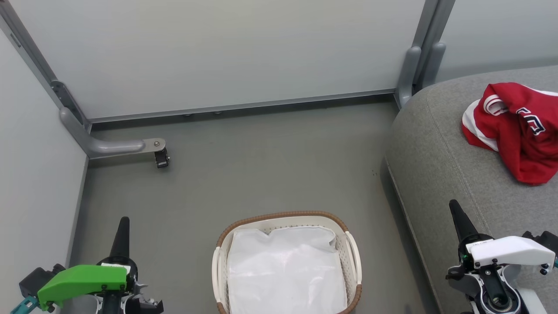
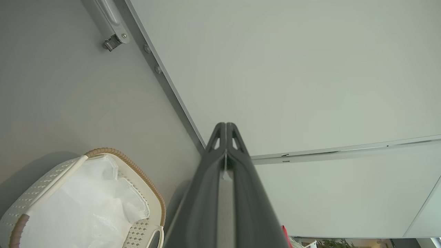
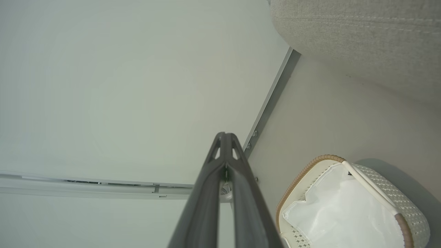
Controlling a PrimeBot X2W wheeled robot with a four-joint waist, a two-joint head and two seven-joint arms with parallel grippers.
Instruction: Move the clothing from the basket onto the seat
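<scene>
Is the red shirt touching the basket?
Apart. The head view shows the red shirt lying on the grey seat, with bare floor between the seat and the basket.

You have soft, even, bright light in all three views, with no hard glare. Right of the basket [image 1: 285, 216], the seat [image 1: 436, 165] darkens a strip of floor [image 1: 244, 174]. In the wrist views a soft grey shadow hugs the basket's side. Inside the basket, the liner [image 1: 283, 266] is nearly washed out. The head view is sharp. Beyond the basket, the rail [image 2: 344, 148] bows slightly, and each wrist view's own gripper, left gripper [image 2: 226, 124] and right gripper [image 3: 225, 134], goes soft near the lens.
</scene>
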